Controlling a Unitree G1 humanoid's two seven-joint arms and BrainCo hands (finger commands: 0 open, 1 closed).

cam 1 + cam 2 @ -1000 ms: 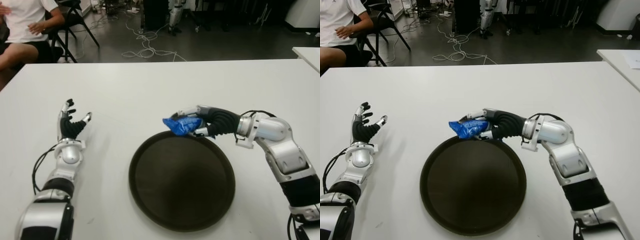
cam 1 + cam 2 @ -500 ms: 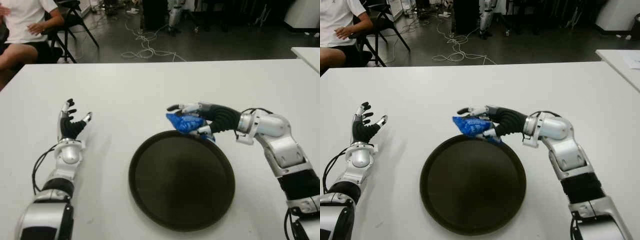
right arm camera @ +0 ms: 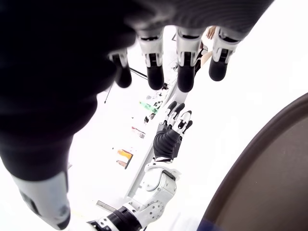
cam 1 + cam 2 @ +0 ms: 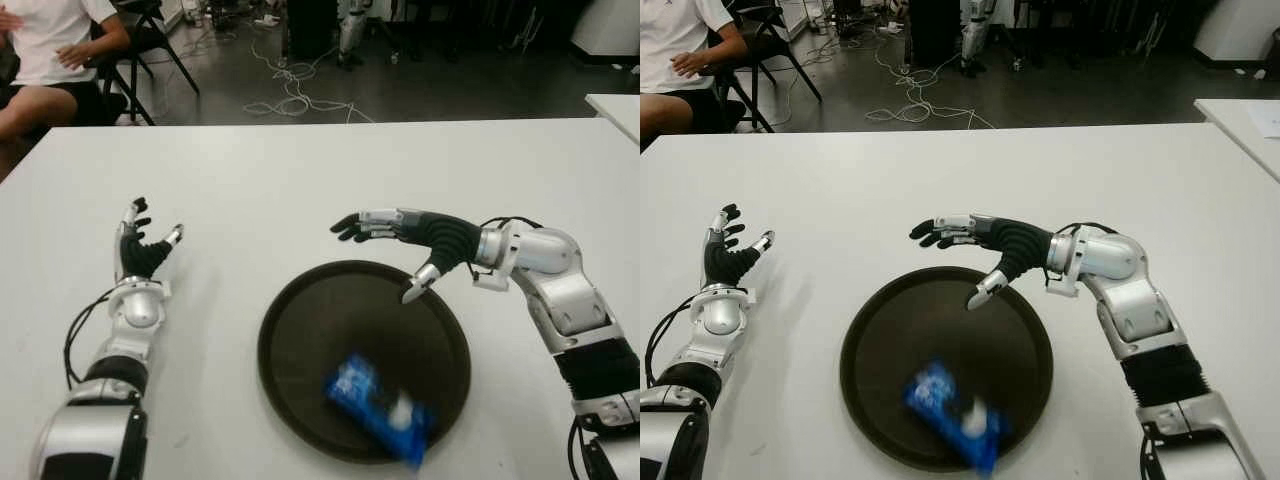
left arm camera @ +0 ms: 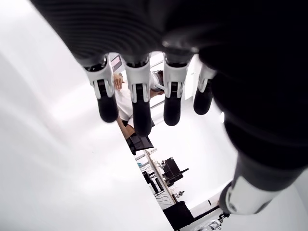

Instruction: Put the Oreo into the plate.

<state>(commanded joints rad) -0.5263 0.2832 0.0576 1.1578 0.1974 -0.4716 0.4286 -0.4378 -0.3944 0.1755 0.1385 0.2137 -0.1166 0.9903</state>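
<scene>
White table [image 4: 300, 170] carries a dark round plate [image 4: 290, 330] near its front edge. Right hand [image 4: 405, 245] hovers over the plate's far rim, fingers now spread and empty; half a second ago they clasped the blue Oreo pack [image 4: 378, 405]. The pack now shows blurred over the plate's near right part. Left hand [image 4: 143, 250], fingers apart, unchanged toward the table's left edge. Seated person [image 4: 50, 50] beyond the far left corner.

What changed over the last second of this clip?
The right hand opened and let go of the blue Oreo pack, which dropped from the far rim to the near part of the plate. The left hand stayed open, left of the plate.
</scene>
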